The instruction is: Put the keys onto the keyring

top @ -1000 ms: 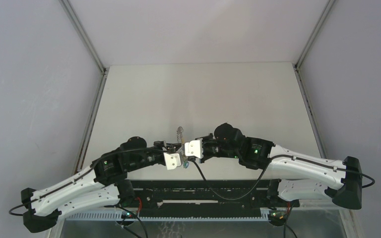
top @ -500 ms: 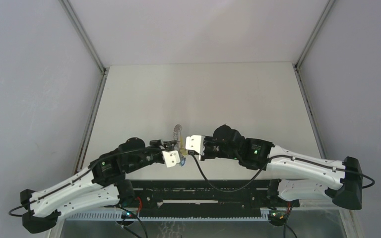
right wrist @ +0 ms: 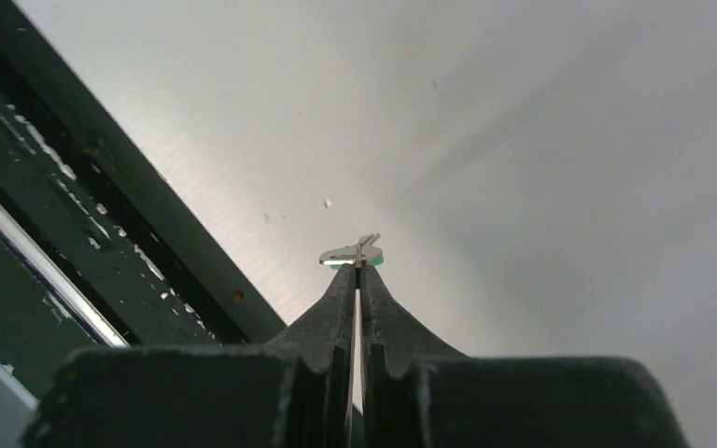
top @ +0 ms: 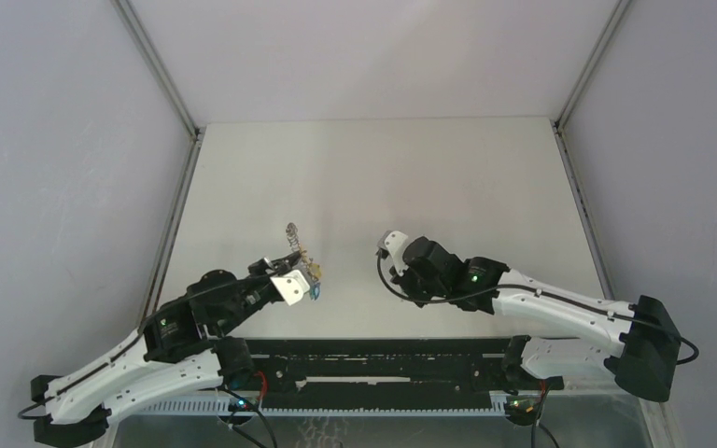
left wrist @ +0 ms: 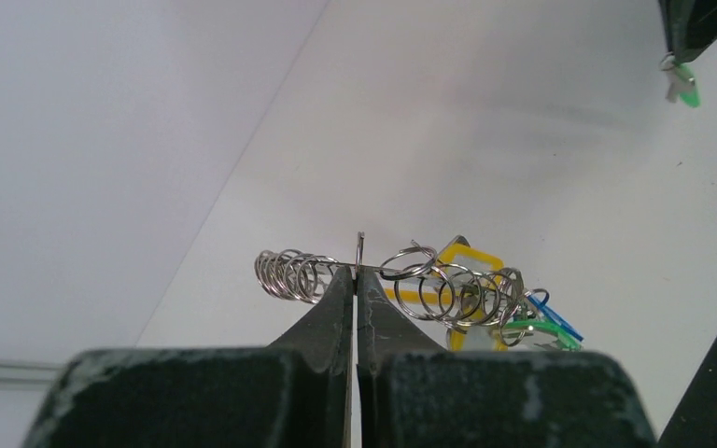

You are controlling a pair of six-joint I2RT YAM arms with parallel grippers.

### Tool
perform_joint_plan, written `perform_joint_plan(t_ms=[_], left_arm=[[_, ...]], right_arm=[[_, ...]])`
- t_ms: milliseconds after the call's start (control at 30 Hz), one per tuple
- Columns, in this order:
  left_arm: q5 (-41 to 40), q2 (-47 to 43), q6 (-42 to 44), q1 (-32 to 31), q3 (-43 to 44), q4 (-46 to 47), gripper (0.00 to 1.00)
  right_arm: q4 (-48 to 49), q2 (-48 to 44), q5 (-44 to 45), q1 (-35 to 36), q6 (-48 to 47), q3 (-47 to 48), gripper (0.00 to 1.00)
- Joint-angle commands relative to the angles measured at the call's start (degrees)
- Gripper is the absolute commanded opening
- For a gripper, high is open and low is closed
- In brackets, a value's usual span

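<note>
My left gripper (left wrist: pixel 357 271) is shut on the keyring (left wrist: pixel 289 273), a string of thin silvery coiled rings with a yellow band (left wrist: pixel 471 255). A blue key (left wrist: pixel 553 318) and a green key (left wrist: pixel 543 329) hang at the string's right end. From above, the left gripper (top: pixel 299 262) holds the keyring (top: pixel 291 233) over the table's near left, the ring string pointing away. My right gripper (right wrist: pixel 358 265) is shut on a small key with a green head (right wrist: pixel 353 254). It (top: pixel 388 246) stands apart to the right, and its green key (left wrist: pixel 683 86) shows in the left wrist view.
The pale table (top: pixel 383 177) is walled by grey panels on both sides and at the back. A black mounting rail (top: pixel 383 359) runs along the near edge below both arms and shows as a dark bar (right wrist: pixel 103 187) beside the right gripper.
The two grippers, close together a second ago, have moved apart. The left one went left with the keyring. The right one drew back and turned, with the green key in it.
</note>
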Motion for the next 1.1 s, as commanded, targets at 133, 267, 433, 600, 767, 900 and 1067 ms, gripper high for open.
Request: perform_joint_plan(t_ms=[133,267,433,600,767,900,1067], left_arm=[[-3.3,-1.2,-0.48,-0.01,-0.45,3.03,0.0],[-2.08,-1.21,-0.62,0.43,-0.75,3.7,0.0],[2.12,-1.49,-1.87,3.18,-1.07,4.7,0.0],[6.33,-1.85,-2.71,6.45,-1.01,5.39,0.0],[7.09,-2.0,-2.93,7.08,-1.35,5.75,0.0],[7.82,-1.68,-3.03,7.17,-1.36,5.84,0.0],[7.93,-1.64,-3.12,7.25,-1.49,6.0,0.0]], right_arm=[[-5.91,3.97,0.45,-3.37,13.79,-0.27,0.0],[-4.56,9.5,-0.55,-6.2,13.33,1.23,0.0],[-1.0,18.15,0.6,-8.3,10.86,4.96,0.0],[1.41,26.68,0.38,-9.75,8.88,9.59,0.0],[3.76,31.72,0.21,-10.14,7.61,13.07,0.0],[3.95,34.86,-0.48,-11.04,7.81,15.28,0.0],[3.6,35.36,-0.2,-11.31,8.79,15.66,0.03]])
